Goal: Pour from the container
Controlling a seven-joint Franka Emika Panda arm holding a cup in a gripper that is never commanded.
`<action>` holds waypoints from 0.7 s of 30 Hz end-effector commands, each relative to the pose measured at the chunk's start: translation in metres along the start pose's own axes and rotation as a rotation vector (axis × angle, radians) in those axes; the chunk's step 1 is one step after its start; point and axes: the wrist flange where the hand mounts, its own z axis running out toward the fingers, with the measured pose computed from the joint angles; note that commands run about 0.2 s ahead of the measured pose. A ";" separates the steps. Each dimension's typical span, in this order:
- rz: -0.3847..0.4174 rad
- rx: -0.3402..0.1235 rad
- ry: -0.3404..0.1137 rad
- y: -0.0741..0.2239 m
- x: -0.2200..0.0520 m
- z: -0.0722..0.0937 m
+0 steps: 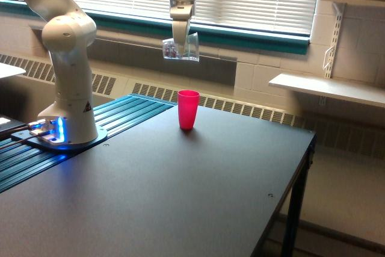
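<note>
The gripper [180, 41] is clamped on the clear cup [181, 49], holding it in the air well above the red cup [187, 109] and a touch toward the arm's base. Something small and dark sits inside. Best bet is probably to line the lip up over the red cup's mouth, then tip slowly so nothing overshoots onto the table [180, 197].

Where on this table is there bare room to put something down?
Most of the dark table is bare: the whole near half, and the stretch from the red cup to the exterior view's right edge. It is crowded only by the robot base on the exterior view's left.
</note>
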 end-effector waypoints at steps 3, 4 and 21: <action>-0.013 -0.035 -0.026 0.003 -0.004 0.019; -0.017 -0.038 -0.026 0.003 -0.006 0.021; 0.000 -0.094 -0.017 0.008 -0.006 0.047</action>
